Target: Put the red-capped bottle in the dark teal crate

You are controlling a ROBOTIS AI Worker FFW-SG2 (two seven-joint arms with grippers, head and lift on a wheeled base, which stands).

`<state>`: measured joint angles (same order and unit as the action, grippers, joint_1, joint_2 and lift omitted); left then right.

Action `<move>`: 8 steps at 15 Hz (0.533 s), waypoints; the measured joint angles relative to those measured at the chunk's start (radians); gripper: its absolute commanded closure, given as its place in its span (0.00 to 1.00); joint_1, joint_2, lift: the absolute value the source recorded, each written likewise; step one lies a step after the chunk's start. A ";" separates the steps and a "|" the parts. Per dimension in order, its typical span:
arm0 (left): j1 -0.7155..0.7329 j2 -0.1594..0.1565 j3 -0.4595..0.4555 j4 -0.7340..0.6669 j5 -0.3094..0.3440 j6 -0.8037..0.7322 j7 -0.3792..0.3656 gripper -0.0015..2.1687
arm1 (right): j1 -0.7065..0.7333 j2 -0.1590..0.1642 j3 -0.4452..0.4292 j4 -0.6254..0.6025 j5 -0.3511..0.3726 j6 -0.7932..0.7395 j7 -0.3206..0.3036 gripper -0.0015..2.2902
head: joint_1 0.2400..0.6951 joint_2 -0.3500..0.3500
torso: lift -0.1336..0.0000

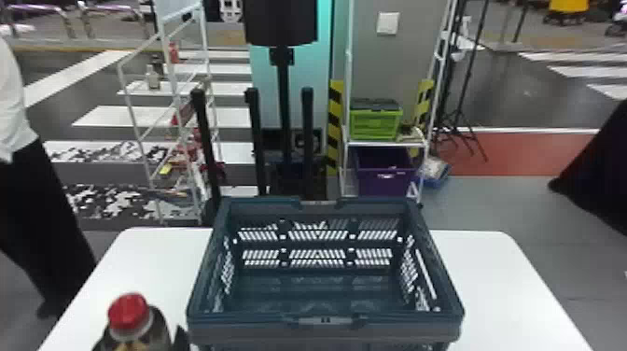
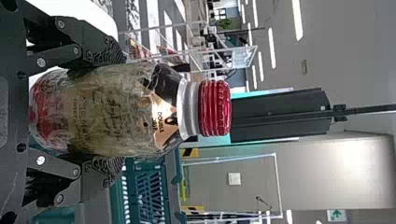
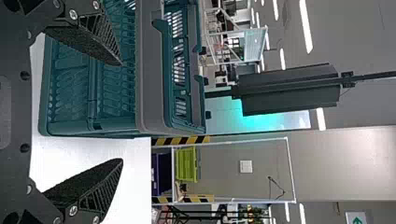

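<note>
At the bottom left of the head view is the red-capped bottle (image 1: 129, 312), left of the dark teal crate (image 1: 322, 321) and outside it. A black part of my left gripper (image 1: 182, 337) shows beside the bottle. In the left wrist view my left gripper (image 2: 112, 111) is shut on the body of the bottle (image 2: 135, 112), its cap pointing away from the palm. The crate (image 2: 176, 196) stands beyond one finger. The right wrist view has my right gripper (image 3: 122, 112) open with nothing held, near the crate's side (image 3: 149, 88).
The crate stands upright on a white table (image 1: 494, 280), its inside visible with nothing in it. Behind the table are a white rack (image 1: 175, 93), a green crate (image 1: 375, 122) and a purple bin (image 1: 385, 172) on a shelf, and black posts (image 1: 254, 135).
</note>
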<state>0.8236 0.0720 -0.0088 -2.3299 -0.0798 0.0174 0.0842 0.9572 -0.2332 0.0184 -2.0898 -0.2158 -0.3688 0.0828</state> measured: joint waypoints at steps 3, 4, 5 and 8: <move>-0.150 0.006 0.054 -0.141 0.000 0.386 -0.100 0.96 | -0.003 0.008 0.000 -0.001 0.002 0.000 0.000 0.07 | 0.57 0.50 | 1.00; -0.210 0.015 0.059 -0.173 -0.003 0.512 -0.120 0.96 | -0.003 0.011 0.000 -0.001 0.002 -0.001 0.000 0.07 | 0.57 0.50 | 1.00; -0.290 0.032 0.061 -0.205 -0.004 0.663 -0.147 0.96 | -0.002 0.013 -0.001 -0.001 0.002 -0.002 0.000 0.07 | 0.57 0.50 | 1.00; -0.542 0.075 0.058 -0.208 -0.008 0.986 -0.318 0.96 | 0.004 0.020 -0.004 -0.008 0.004 -0.005 0.000 0.07 | 0.57 0.50 | 1.00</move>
<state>0.2818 0.1474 0.0494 -2.5382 -0.0875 1.0031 -0.2337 0.9609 -0.2135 0.0147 -2.0975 -0.2123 -0.3739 0.0828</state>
